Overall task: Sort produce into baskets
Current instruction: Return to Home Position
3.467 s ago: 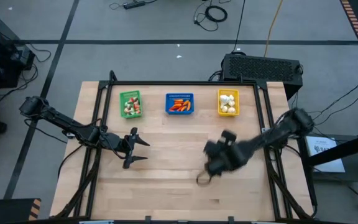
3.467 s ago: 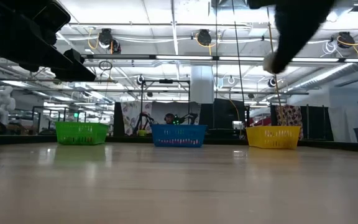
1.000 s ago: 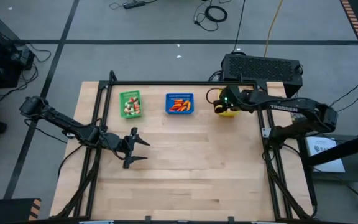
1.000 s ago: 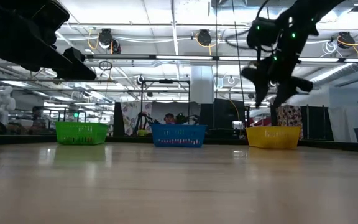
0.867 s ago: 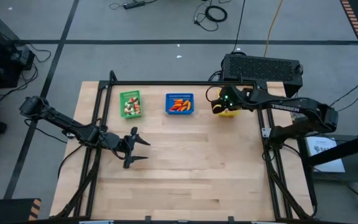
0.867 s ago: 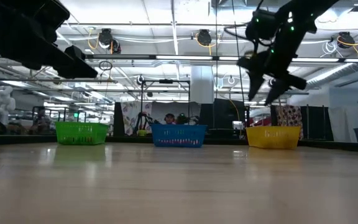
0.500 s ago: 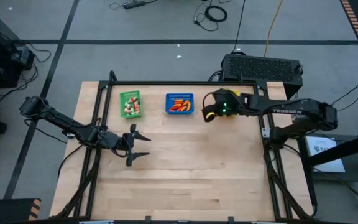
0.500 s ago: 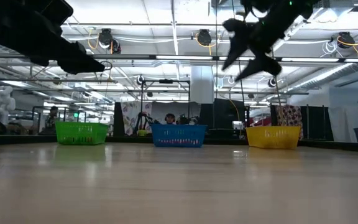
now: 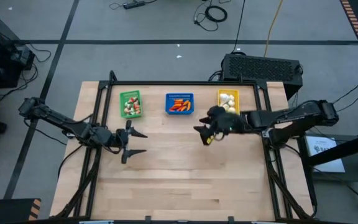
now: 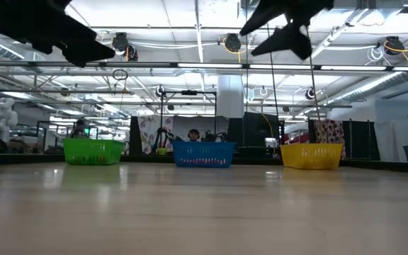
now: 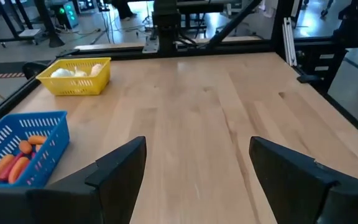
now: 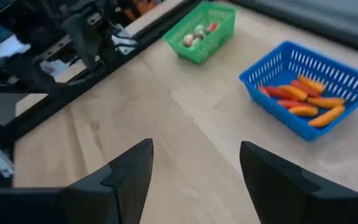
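Observation:
Three baskets stand in a row at the table's far side: a green one (image 9: 130,104) with small green, tan and red bits, a blue one (image 9: 179,104) with orange and red pieces, a yellow one (image 9: 227,102) with white bulbs. My right gripper (image 9: 203,134) is open and empty, above the table just near-left of the yellow basket. My left gripper (image 9: 133,142) is open and empty, near the table's left side, nearer than the green basket. The blue basket (image 12: 300,87) and the green basket (image 12: 202,31) show in the right wrist view.
A large black box (image 9: 263,69) sits beyond the table's far right corner. A dark frame rail (image 9: 179,83) runs along the far edge. Bare wood (image 9: 185,174) fills the table's middle and near half.
My right gripper, open and empty, has come away from over the yellow basket, toward the table's left and then toward the near edge. The white bulbs in that basket show again. My left gripper has shifted slightly.

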Controlling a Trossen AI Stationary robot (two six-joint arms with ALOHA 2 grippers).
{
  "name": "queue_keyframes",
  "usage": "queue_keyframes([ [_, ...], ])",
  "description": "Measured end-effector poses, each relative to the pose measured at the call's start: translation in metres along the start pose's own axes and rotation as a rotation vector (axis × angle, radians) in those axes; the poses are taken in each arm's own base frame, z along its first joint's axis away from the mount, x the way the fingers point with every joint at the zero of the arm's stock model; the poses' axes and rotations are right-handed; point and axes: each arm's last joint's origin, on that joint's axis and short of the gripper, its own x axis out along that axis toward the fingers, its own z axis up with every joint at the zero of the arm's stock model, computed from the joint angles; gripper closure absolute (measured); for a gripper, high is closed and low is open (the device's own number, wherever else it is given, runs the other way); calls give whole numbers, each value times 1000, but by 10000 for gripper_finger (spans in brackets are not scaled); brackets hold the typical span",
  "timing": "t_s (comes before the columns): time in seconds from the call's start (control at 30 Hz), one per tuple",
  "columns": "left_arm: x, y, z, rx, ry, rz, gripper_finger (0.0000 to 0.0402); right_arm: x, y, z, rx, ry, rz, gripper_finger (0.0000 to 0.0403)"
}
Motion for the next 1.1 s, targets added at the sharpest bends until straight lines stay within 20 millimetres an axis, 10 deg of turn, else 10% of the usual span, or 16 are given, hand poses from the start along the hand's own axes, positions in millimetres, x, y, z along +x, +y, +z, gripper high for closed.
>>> queue_keyframes([
  [0.27, -18, 5, 5, -19, -43, 2, 107, -4, 49, -36, -204, -147, 11, 172],
  [0.57, -30, 10, 11, -13, -110, 41, 107, 36, 75, -70, -384, -146, 95, 203],
  [0.9, -35, 12, 9, -29, -88, 38, 107, 63, 72, -57, -541, -167, 362, 321],
  [1.1, -42, 13, 8, -56, -97, 28, 107, 79, 27, -61, -487, -206, 427, 396],
])
